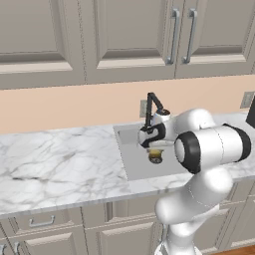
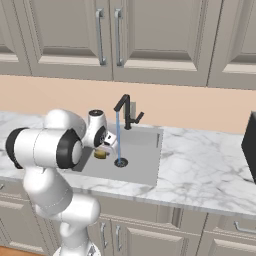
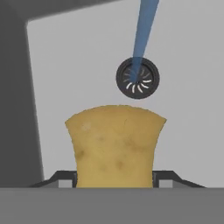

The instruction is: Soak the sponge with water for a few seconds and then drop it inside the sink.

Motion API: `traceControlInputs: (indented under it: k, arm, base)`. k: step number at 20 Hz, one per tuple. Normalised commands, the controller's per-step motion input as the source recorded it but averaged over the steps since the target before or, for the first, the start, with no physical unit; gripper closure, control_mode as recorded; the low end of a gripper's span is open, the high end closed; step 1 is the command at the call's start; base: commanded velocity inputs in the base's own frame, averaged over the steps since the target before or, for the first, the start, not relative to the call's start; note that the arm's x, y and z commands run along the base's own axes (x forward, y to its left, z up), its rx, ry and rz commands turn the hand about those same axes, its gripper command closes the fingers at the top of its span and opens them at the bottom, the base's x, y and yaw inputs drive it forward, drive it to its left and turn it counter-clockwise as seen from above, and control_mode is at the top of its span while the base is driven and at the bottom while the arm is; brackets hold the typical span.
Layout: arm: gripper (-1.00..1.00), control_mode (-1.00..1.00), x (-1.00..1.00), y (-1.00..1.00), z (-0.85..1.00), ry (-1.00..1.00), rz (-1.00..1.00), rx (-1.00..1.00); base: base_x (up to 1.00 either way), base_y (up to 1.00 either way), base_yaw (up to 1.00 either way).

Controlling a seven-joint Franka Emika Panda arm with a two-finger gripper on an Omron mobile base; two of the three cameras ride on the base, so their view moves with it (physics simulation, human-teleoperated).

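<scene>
Sponge (image 3: 115, 146), a yellow-orange block, sits pinched between the gripper's (image 3: 114, 178) two fingers, hanging over the sink (image 2: 145, 172) floor just beside the water (image 3: 142, 39). That thin blue stream falls from the black faucet (image 2: 125, 110) straight into the drain (image 3: 138, 78), seemingly missing the block, so soaking looks unstarted. No readable writing anywhere.

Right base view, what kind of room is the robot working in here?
A kitchen, rendered rather than real. A grey sink with a black faucet running water sits in a white marble counter, with panelled cabinets above and below.
</scene>
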Motion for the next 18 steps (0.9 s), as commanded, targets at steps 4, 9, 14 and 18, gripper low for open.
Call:
traceControlInputs:
  k: [4, 9, 14, 18]
  arm:
    - [1.0, -1.0, 0.12, 0.12, -0.14, 0.07, 0.0, 0.0]
    - [1.0, -1.0, 0.0, 0.13, -0.25, 0.0, 0.0, -0.01]
    - [1.0, -1.0, 0.0, 0.09, -0.21, 0.0, 0.0, -0.01]
    - [1.0, -1.0, 0.0, 0.06, -0.26, 0.0, 0.0, -0.01]
  base:
    - [0.0, 0.0, 0.0]
    - [0.0, 0.0, 0.0]
    - [0.0, 0.0, 0.0]
    - [0.0, 0.0, 0.0]
